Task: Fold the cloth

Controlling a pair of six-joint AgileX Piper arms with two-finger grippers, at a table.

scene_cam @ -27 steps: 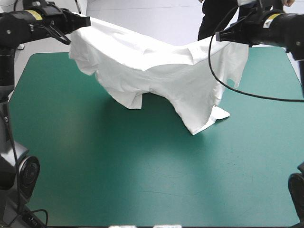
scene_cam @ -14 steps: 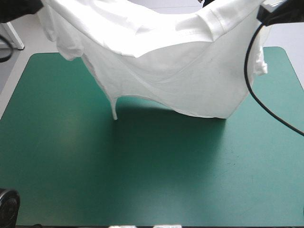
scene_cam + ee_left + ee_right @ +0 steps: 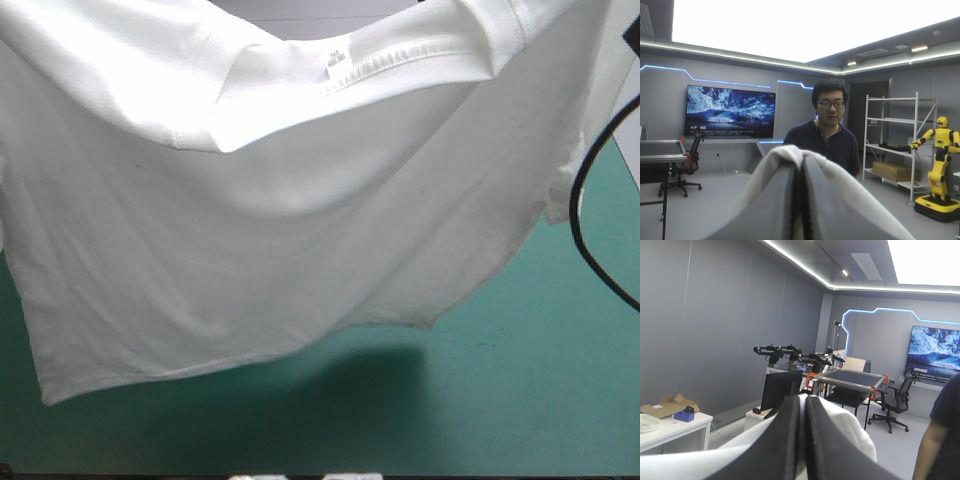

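The left gripper is seen all but shut and clamped on the white T-shirt. The fabric is draped over both of its sides, so that only a dark slit is left showing at the middle. The right gripper is likewise pressed together on the T-shirt. Its black fingers are met in a pointed arch, and white fabric is bunched beside and under them.

In the high view neither gripper can be seen. The T-shirt is held aloft and spread wide between left and right, so that most of the table is hidden by it. The collar is turned toward the far side, and a small label is shown on it. The hem is slanted, lower at the near left than at the right. The teal-green cover is left exposed only along the near edge and at the right. A shadow is cast on it just below the hem.
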